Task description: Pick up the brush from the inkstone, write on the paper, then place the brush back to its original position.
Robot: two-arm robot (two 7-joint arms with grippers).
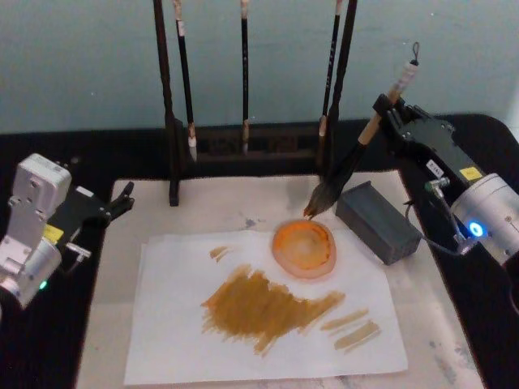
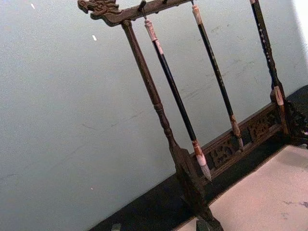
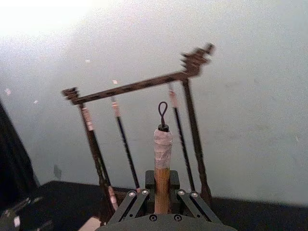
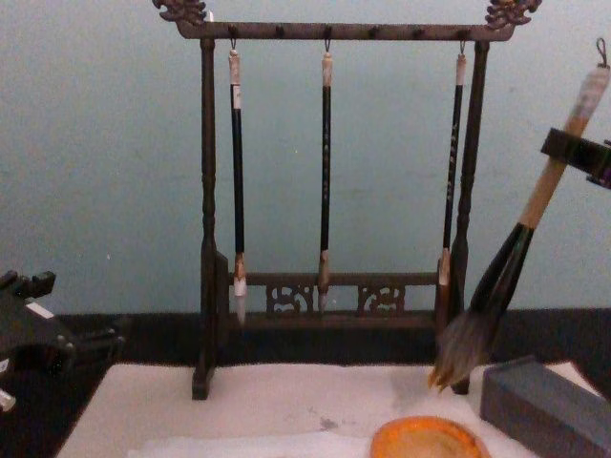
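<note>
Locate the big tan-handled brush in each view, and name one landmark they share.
Head view: the brush slants at upper right, held in the right hand.
Chest view: at the right edge, bristles down.
Right wrist view: rising out of the hand, before the brush rack.
Left wrist view: go by the landmark.
Shared landmark: the brush rack.

Pale teal wall [image 1: 81, 57], black tabletop [image 1: 122, 154], soft light
</note>
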